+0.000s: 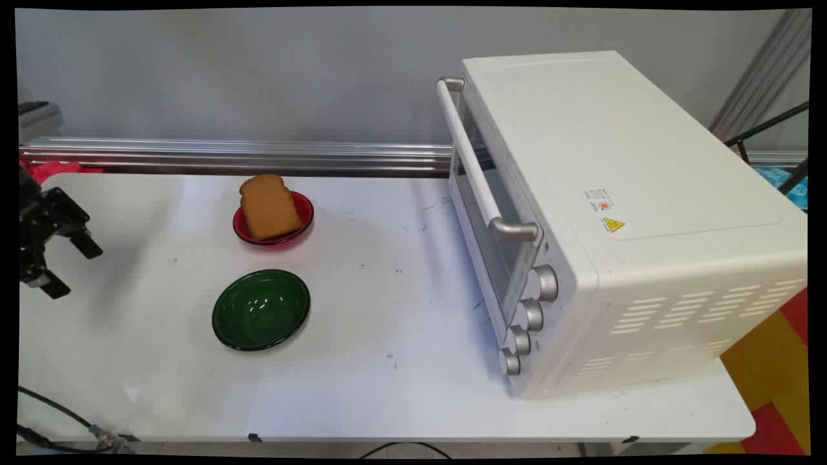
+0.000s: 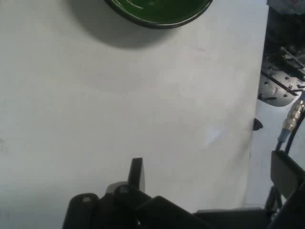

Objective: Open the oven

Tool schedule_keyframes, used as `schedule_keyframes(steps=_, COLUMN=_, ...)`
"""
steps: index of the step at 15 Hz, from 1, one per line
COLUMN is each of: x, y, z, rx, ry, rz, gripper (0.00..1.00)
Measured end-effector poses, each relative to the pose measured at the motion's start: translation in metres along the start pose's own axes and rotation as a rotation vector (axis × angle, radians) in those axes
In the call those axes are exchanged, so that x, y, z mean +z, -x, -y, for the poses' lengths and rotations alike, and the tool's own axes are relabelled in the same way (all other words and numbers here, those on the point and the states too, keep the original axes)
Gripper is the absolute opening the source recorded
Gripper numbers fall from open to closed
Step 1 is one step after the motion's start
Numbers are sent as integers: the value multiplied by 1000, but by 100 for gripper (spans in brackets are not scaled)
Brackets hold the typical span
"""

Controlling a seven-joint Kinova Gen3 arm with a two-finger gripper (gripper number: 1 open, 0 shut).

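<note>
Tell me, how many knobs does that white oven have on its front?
4, in a column at the near end of the toaster oven front: top knob, second knob, third knob, bottom knob. None seem hidden.

At the left edge of the main view, the matte black two-finger robot hand [image 1: 61,265] shows angular linkage segments ending in short, blunt rectangular fingers [image 1: 86,245]. In the hand view, rounded black linkage housings rise from the bottom edge, with one narrow, flat-tipped finger [image 2: 137,172] above them.
</note>
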Motion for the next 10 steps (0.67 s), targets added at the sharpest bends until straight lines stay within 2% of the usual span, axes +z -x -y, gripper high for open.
schedule_keyframes(steps=7, x=12, y=-1, z=3, rx=14, ry=-26, rz=-27, gripper=100)
schedule_keyframes(steps=10, x=14, y=-9, z=4, rx=21, ry=-39, rz=-48, gripper=100)
